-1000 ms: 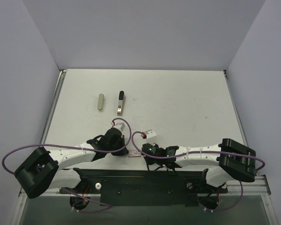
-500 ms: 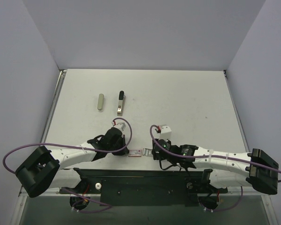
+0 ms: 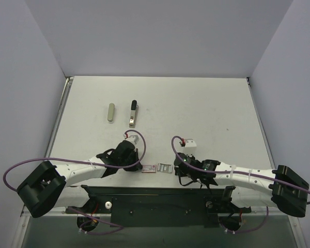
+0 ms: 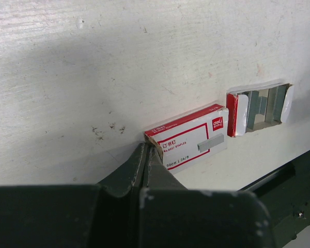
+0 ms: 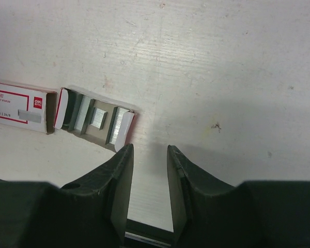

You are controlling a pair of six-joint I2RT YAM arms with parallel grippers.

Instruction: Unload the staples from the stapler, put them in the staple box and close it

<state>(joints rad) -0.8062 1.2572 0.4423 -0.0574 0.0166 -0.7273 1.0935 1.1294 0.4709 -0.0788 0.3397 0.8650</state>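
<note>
**Stapler unloading: both claws at the staple box, stapler untouched.**

Top view: the stapler [image 3: 134,113] lies toward the far left of the tabletop [image 3: 212,108], black tip pointing away, well apart from both arms, with a short grey bar [image 3: 111,111] beside it. At the near edge, a red-and-white sleeve [image 3: 149,168] and its tray [image 3: 165,168] lie between the left claw [image 3: 138,164] and the right claw [image 3: 176,166]. Left wrist view: the left claw is pressed together, tips at the sleeve's corner; whether it nips the cardboard cannot be told. Right wrist view: the right claw is narrowly parted and empty, hovering just beside the tray of staple strips. Judgement: bring the right claw back to the tray first. Then one claw should pin the stapler's body while the other works its black-tipped end.
</note>
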